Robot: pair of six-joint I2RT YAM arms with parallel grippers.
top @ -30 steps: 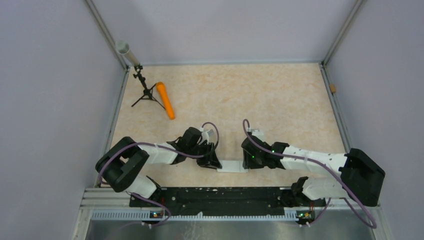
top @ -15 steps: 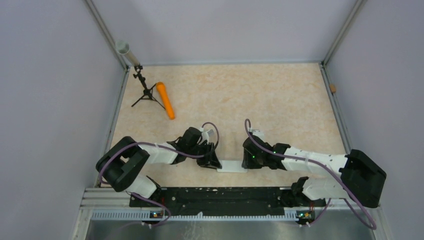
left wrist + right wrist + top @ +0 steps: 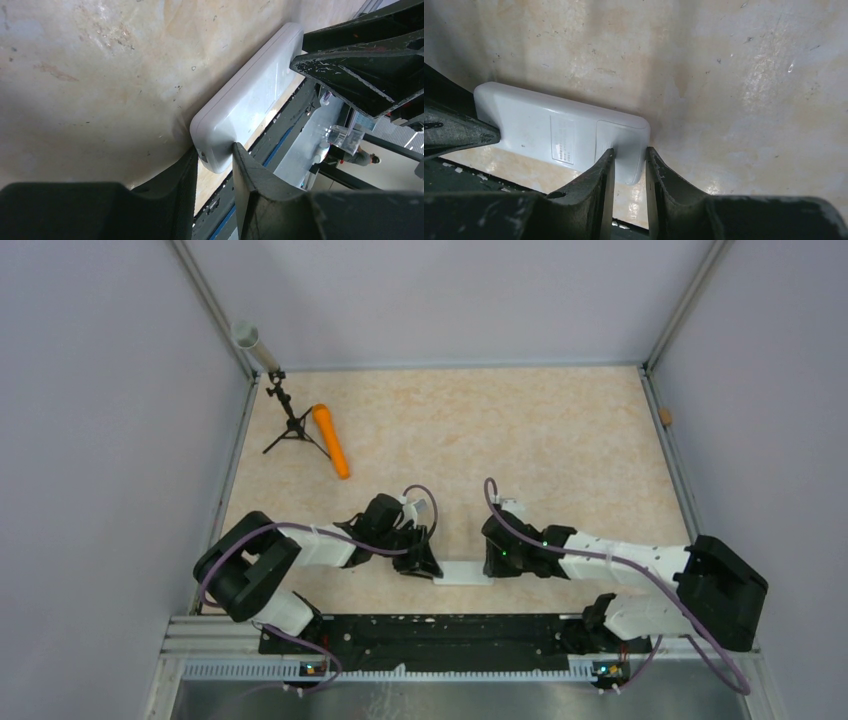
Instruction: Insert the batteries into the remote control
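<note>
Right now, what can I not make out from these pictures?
- Batteries: not in any view.
- Remote control ends: in the top view, the left jaws and right jaws cover them.
- Its screen side: the wrist views show only its white back.
- Grip of the right jaws: the right wrist view shows them flanking the remote's end, but whether they press it is unclear.

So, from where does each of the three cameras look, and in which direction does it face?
Top external: above and behind the arms, facing down on the table; both arms show whole, left gripper and right gripper at opposite ends of the remote control.
Left wrist: on the left arm, facing along its own two fingers to one end of the remote.
Right wrist: on the right arm, facing along its own fingers to the other end.
Shared: both wrist views show the white remote and the opposite gripper's finger.
</note>
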